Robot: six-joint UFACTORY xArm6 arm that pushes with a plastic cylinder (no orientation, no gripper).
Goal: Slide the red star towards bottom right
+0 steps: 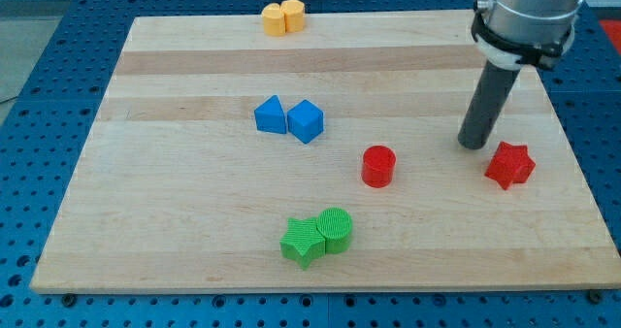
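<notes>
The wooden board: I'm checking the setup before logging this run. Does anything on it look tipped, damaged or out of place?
Nothing stands out. The wooden board looks undamaged and every block sits flat on it. My tip rests just to the view's upper left of the red star block.

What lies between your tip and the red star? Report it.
Nothing: the camera view shows only bare board between my tip and the red star, just to its lower right.

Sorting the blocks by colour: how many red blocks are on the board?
2. The red plastic star block lies near the view's right edge, just right of my tip; the red plastic cylinder block sits mid-board. None seems hidden.
</notes>
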